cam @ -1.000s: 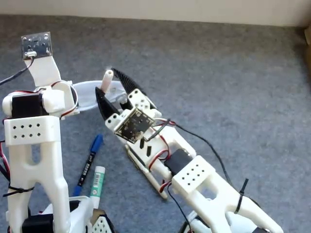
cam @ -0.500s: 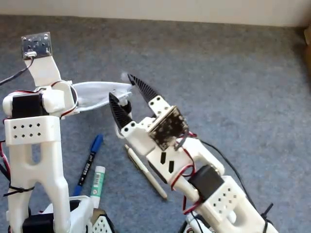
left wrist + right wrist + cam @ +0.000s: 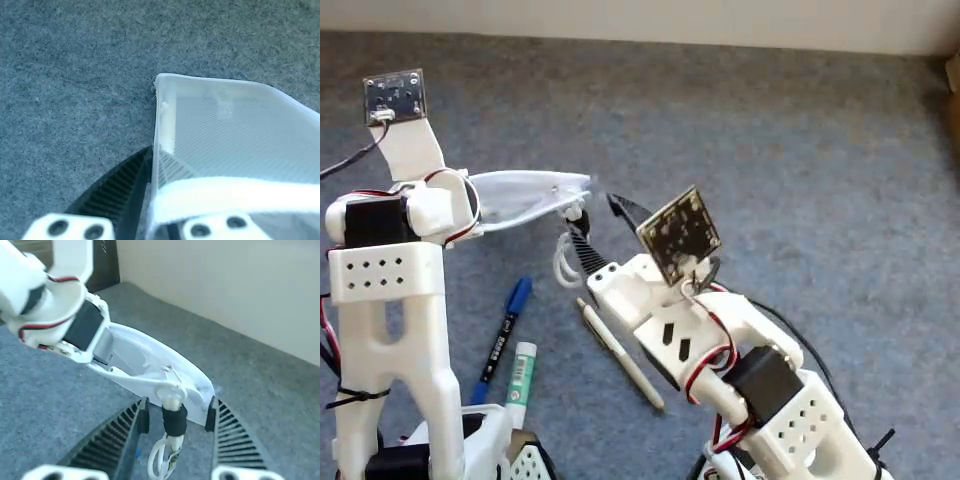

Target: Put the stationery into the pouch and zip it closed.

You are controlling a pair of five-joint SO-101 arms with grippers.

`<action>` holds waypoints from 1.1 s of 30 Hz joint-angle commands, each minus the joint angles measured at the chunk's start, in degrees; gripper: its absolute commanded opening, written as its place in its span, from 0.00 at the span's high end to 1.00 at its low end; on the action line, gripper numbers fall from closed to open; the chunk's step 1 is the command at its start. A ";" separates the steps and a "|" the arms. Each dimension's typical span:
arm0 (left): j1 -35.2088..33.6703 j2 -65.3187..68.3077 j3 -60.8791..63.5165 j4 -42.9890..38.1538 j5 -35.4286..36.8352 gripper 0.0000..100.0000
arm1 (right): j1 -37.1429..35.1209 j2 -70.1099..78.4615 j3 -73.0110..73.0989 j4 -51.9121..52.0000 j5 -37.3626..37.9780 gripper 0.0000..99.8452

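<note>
Judging by its thin, see-through mesh, we take the pouch (image 3: 525,195) to be light and limp, likely to sag or fold unless it is held taut. Its firm places are the stitched edge and the zipper pull (image 3: 174,421), a small dark tab with a white cord loop (image 3: 160,457) hanging from it. The left claw (image 3: 152,180) is clamped on one end of the pouch and holds it lifted above the grey worktop (image 3: 800,130). The right claw (image 3: 178,402) is partly open at the other end, its dark fingers (image 3: 125,430) standing on either side of the pull without touching it, and it grips nothing. We think the tab is small and could slip, so a square pinch on it looks safer than one on the cord. Through the mesh we can make out nothing inside the pouch. A blue pen (image 3: 505,335), a white marker with a green band (image 3: 521,375) and a white pen (image 3: 618,350) lie on the worktop between the arms, all outside the pouch. They look rigid and smooth.
</note>
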 commanded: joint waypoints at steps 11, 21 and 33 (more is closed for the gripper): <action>-8.84 0.40 -1.71 -2.64 3.16 0.99 | 3.03 1.98 -1.45 6.20 -2.81 0.82; -10.42 0.40 -1.80 -2.73 5.36 0.99 | -0.84 21.49 -1.01 6.20 -5.36 0.82; -10.15 0.40 -1.45 -2.99 5.36 0.99 | -3.56 38.81 -1.54 4.97 -5.45 0.82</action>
